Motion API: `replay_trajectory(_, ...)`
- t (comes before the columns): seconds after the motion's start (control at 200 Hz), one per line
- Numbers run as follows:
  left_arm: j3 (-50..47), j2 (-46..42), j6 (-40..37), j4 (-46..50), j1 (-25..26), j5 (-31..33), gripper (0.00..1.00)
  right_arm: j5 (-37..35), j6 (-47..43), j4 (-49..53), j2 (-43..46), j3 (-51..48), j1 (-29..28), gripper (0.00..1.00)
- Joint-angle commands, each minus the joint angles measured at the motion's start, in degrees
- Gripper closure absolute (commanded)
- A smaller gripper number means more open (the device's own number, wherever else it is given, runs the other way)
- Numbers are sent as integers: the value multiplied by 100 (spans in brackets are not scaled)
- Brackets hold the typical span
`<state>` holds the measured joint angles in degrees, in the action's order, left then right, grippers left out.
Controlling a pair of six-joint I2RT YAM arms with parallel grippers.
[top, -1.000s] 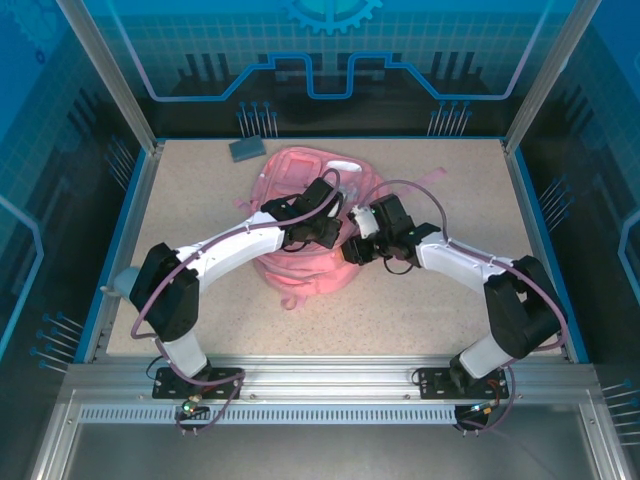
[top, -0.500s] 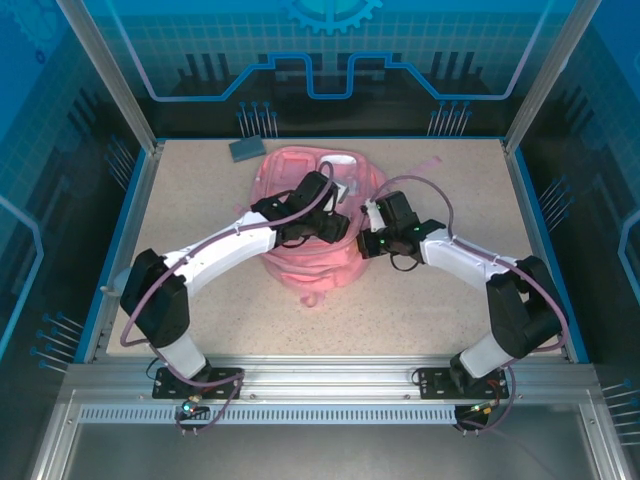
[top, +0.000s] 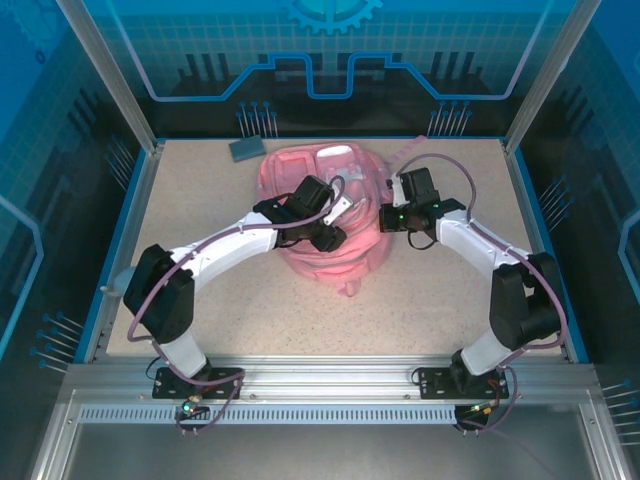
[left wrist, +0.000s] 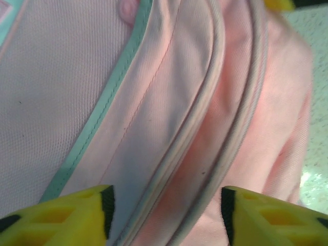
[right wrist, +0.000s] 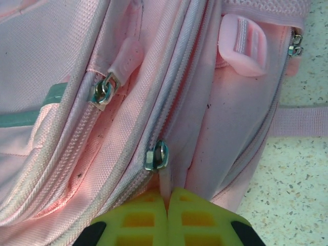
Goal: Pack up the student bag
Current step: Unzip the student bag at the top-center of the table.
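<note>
**A:** Where was the student bag (top: 335, 262)?

**B:** Flat on the table (top: 200, 300), mid-table and toward twelve o'clock. A small grey case (top: 246, 149) lay off its eleven o'clock corner, apart from it.

**A:** And the left gripper (left wrist: 164, 215)?

**B:** Over the bag's middle, with the arm reaching in from eight o'clock. Its yellow fingers (left wrist: 56, 215) stood apart above pink fabric and a teal strip (left wrist: 97, 128), holding nothing. I couldn't tell whether they touched the cloth.

**A:** The right gripper (right wrist: 167, 205)?

**B:** At the bag's three o'clock edge, pinched tight on the pale zipper pull (right wrist: 164, 183) below a silver slider (right wrist: 156, 156). A second slider (right wrist: 102, 92) sat at its ten o'clock.
</note>
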<state>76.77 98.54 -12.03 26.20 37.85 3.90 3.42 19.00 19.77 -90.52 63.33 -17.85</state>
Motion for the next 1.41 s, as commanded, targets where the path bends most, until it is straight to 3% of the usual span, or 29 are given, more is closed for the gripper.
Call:
replay_trajectory(0.0, 129, 249, -437, -80, -81, 213, 51, 88, -85, -25, -27, 259, 112, 100)
replay_trajectory(0.41, 322, 649, -583, -218, -241, 189, 58, 239, -125, 10, 32, 225, 141, 100)
replay_trajectory(0.615, 444, 662, -172, -388, -243, 302, 88, 502, -293, 124, 234, 74, 25, 100)
replay_trajectory(0.755, 245, 410, 350, -852, -229, 458, 100, 656, -393, 343, 522, -232, -168, 100)
replay_trajectory(1.031, 265, 243, 941, -1158, -233, 451, 100, 1296, -97, 54, 986, -887, -864, 100)
replay_trajectory(1.171, 282, 200, 1082, -1286, -221, 411, 100, 1069, 152, -33, 927, -915, -1238, 100)
replay_trajectory(1.401, 305, 243, 1238, -1311, -225, 632, 100, 911, 391, -228, 1062, -989, -1364, 100)
